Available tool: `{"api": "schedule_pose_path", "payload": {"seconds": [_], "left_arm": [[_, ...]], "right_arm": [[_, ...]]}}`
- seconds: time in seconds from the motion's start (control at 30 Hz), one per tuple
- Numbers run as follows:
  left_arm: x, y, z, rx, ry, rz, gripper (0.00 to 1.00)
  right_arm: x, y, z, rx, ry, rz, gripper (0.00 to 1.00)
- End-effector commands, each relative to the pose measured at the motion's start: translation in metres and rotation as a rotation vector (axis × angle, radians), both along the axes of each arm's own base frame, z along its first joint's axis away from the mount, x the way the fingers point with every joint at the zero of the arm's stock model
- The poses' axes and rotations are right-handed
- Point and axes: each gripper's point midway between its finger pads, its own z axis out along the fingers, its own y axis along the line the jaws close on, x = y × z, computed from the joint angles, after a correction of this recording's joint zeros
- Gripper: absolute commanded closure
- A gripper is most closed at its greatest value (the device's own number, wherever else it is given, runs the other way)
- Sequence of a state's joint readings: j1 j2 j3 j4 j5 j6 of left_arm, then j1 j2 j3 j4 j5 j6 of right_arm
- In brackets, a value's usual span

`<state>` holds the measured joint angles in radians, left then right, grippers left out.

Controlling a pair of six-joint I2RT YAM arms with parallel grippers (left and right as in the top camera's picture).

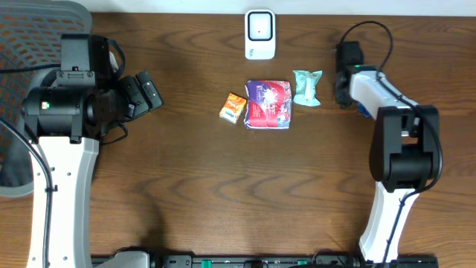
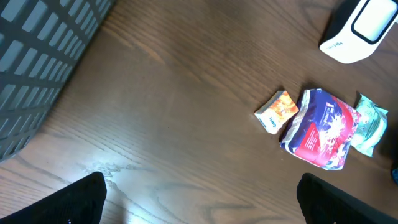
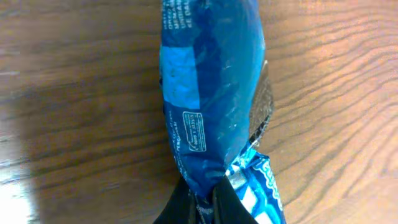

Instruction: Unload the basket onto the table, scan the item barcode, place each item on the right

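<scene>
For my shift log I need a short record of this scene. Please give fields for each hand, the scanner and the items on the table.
left hand: open, holds nothing, far left of the items
right hand: shut, pinches one end of the blue packet
blue packet: in the right hand; lifted or resting, cannot tell
scanner: white, at the far edge of the table
loose items: orange packet, red and purple packet, teal packet, in a row before the scanner
</scene>
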<state>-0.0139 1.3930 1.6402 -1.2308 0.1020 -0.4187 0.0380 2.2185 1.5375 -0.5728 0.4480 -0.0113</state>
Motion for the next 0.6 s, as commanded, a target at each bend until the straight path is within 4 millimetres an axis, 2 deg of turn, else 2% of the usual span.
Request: {"api": "schedule_pose_path", "payload": {"seconds": [0.0, 0.13, 0.23, 0.27, 0.37, 0.43, 0.57], "left_arm": [[-0.001, 0.003, 0.000, 0.007, 0.001, 0.005, 0.02], [-0.001, 0.003, 0.000, 0.007, 0.001, 0.005, 0.02], [-0.001, 0.003, 0.000, 0.007, 0.001, 0.005, 0.02], [-0.001, 0.003, 0.000, 0.007, 0.001, 0.005, 0.02], [-0.001, 0.003, 0.000, 0.007, 0.001, 0.005, 0.02], [-0.001, 0.003, 0.000, 0.007, 0.001, 0.005, 0.02], [-0.001, 0.003, 0.000, 0.007, 0.001, 0.005, 0.02]], "right_arm": [[-0.045, 0.035, -0.069, 0.368, 0.215, 0.003, 0.99], [-0.032, 0.069, -0.036, 0.711, 0.210, 0.019, 0.99], [-0.014, 0.094, 0.011, 1.017, 0.154, 0.052, 0.99], [-0.005, 0.105, 0.039, 1.177, 0.115, 0.079, 0.99], [0.000, 0.112, 0.074, 1.409, 0.065, 0.094, 0.99], [0.000, 0.107, 0.080, 1.476, 0.062, 0.044, 0.99], [-0.002, 0.091, 0.068, 1.451, 0.056, -0.005, 0.99]]}}
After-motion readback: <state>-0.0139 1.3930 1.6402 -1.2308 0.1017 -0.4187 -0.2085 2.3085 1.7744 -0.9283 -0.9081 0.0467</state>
